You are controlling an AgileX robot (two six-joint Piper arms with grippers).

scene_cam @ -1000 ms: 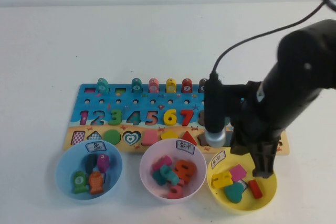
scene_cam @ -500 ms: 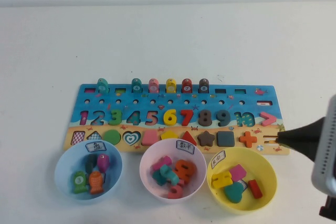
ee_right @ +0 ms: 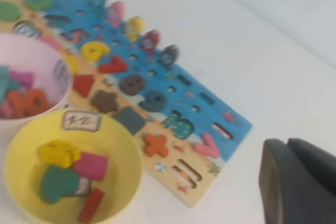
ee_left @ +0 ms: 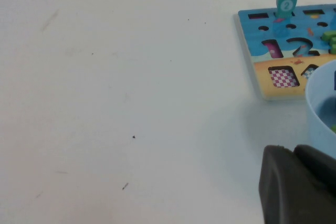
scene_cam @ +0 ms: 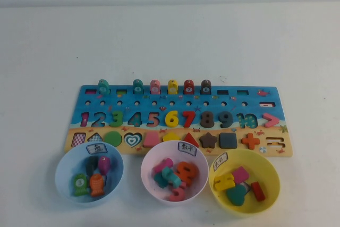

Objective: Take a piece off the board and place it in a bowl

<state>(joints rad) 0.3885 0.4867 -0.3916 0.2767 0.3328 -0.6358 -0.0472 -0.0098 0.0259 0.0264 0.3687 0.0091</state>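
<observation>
Beyond the board's right end, seen only by its own wrist camera: right gripper, dark, closed, hanging above the white table close to the yellow bowl. Off the board's left end, just beside the light blue bowl: left gripper, a dark block low over the table, closed. In the high view, at about 5 o'clock: the yellow bowl, round, with a small white paper label on its rim at 11 o'clock. Inside, at the bowl's 9 o'clock side: the piece, a yellow equals sign, lying flat, touching a pink block at its 2 o'clock. Also inside: a teal heart at 6 o'clock and a red bar at 4 o'clock. Just past the bowl at 12 o'clock: the board, long, blue on top, sandy along the near band. On that band at the 3 o'clock end: an equals-shaped cut-out, bare wood, with an orange plus sign seated just beside it at 9 o'clock. At 6 o'clock in the view, between the other two bowls: a pink bowl holding coloured numbers.
</observation>
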